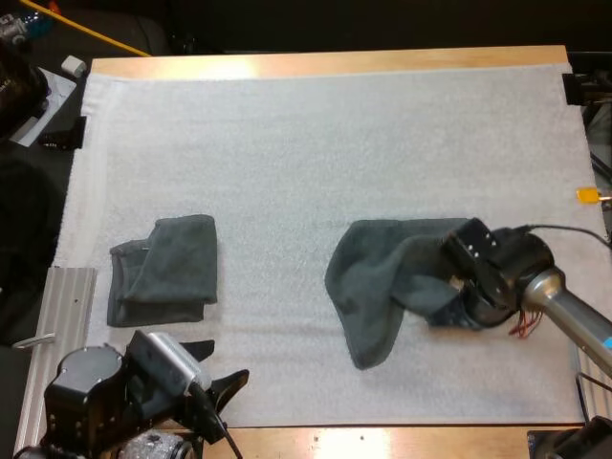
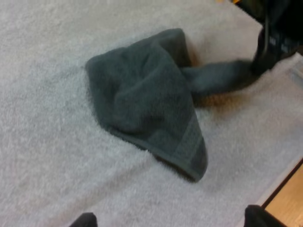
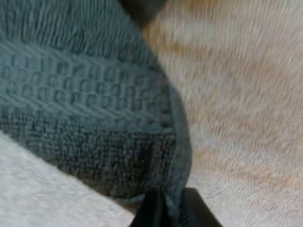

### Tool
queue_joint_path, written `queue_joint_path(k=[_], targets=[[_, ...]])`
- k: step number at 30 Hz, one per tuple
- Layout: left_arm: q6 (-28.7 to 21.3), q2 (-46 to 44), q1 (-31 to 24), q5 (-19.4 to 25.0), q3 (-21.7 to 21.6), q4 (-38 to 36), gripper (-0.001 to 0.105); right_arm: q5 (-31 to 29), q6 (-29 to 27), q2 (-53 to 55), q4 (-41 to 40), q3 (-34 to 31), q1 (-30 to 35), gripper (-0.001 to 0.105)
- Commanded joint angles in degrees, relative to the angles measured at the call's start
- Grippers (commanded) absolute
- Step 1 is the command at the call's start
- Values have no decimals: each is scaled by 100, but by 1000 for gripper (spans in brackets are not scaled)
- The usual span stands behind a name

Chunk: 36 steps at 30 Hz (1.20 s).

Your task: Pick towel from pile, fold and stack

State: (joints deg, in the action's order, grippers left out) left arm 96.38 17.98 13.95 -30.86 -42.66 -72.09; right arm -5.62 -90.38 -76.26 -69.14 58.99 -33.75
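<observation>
Right pincer clamped on edge of crumpled dark grey-green towel; left pincer open, empty; folded grey-green towel already placed, folding pending.

Wooden table, white mat on top, darkness beyond

Matt cloth, fuzzy white mat
At 4 o'clock the crumpled towel: looped terry, ribbed woven border; at 12 o'clock the table: glossy wood.
</observation>
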Motion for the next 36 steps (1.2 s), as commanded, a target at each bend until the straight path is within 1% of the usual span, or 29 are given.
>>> queue_joint_path(k=[1, 6, 7, 8, 11, 15, 21, 24, 28, 31, 32, 35, 36], targets=[[-4, 266, 83, -140, 25, 226, 60, -36, 130, 82, 37, -350, -94, 0], [-35, 947, 387, -244, 23, 356, 60, -5, 310, 172, 263, -680, -63, 0], [-35, 1098, 486, -255, 18, 393, 60, -4, 328, 183, 285, -699, -54, 0], [-71, 982, 420, -236, 7, 342, 60, -10, 234, 155, 228, -626, -71, 0], [-216, 1304, 666, -248, 17, 431, 61, -1, 235, 176, 225, -629, -74, 0], [-255, 1815, 1131, -221, 24, 608, 60, 10, 254, 194, 239, -663, -77, 0], [-140, 2599, 1989, -95, 29, 1020, 60, 29, 290, 216, 271, -724, -81, 0], [-34, 2982, 2402, 85, 31, 1273, 60, 27, 303, 238, 277, -749, -74, 0], [227, 3529, 2932, 623, 39, 1748, 60, 30, 326, 264, 319, -771, -78, 0], [382, 3936, 3199, 910, 38, 2083, 60, 45, 346, 271, 325, -781, -84, 0], [415, 4074, 3255, 965, 36, 2203, 60, 39, 347, 259, 315, -776, -88, 0], [255, 3940, 3224, 735, 23, 2023, 61, 6, 284, 258, 369, -774, -75, 1], [263, 4111, 3438, 822, 20, 2218, 60, 1, 292, 273, 384, -788, -71, 1]])
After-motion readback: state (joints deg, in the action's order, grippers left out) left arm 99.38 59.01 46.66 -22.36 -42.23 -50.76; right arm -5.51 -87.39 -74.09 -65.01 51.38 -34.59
